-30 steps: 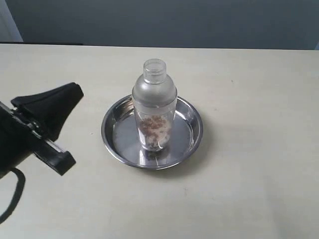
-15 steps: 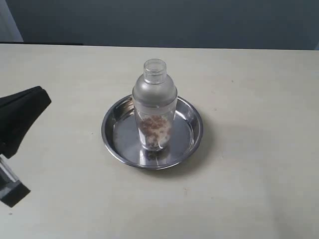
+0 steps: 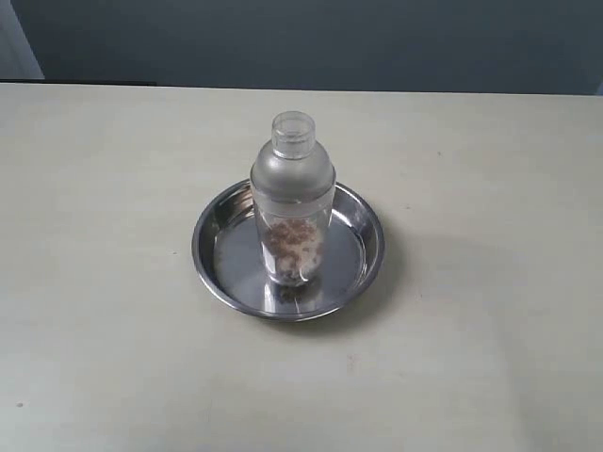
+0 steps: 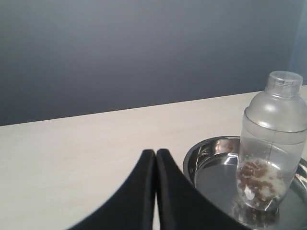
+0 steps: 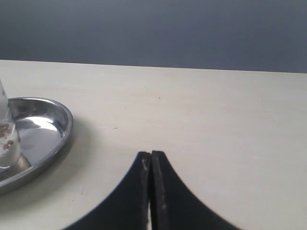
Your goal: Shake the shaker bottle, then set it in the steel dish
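Observation:
The shaker bottle stands upright inside the steel dish, brownish-pink granules at its bottom; nothing touches it. Neither gripper shows in the exterior view. In the left wrist view the bottle rises from the dish, and my left gripper is shut on nothing, its black fingers pressed together a short way off the dish rim. My right gripper is likewise shut and empty over bare table, with the dish well off to its side and only a sliver of the bottle at the frame edge.
A pale beige table carries the dish near its middle. A dark blue-grey wall runs behind the far table edge.
My left arm has withdrawn to the left and left the exterior view. The bottle and dish have not moved.

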Motion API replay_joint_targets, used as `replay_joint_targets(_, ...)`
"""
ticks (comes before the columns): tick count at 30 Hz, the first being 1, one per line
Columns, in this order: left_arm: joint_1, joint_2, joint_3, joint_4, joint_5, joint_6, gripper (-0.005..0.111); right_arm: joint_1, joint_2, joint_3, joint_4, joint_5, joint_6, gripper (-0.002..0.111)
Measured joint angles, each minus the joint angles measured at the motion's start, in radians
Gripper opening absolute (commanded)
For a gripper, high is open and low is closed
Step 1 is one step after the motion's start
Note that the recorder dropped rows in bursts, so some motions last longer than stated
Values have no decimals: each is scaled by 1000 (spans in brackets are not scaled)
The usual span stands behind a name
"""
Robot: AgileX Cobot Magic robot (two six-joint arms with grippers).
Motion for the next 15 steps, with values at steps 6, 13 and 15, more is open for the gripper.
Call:
replay_joint_targets(6, 13, -61, 0, 27, 108, -2, 1, 0, 0, 0, 0, 0, 0, -1)
replay_joint_targets(13, 36, -94, 41, 27, 137, -6, 1, 0, 0, 0, 0, 0, 0, -1)
replay_joint_targets(15, 56, -103, 64, 27, 139, -20, 1, 0, 0, 0, 0, 0, 0, -1)
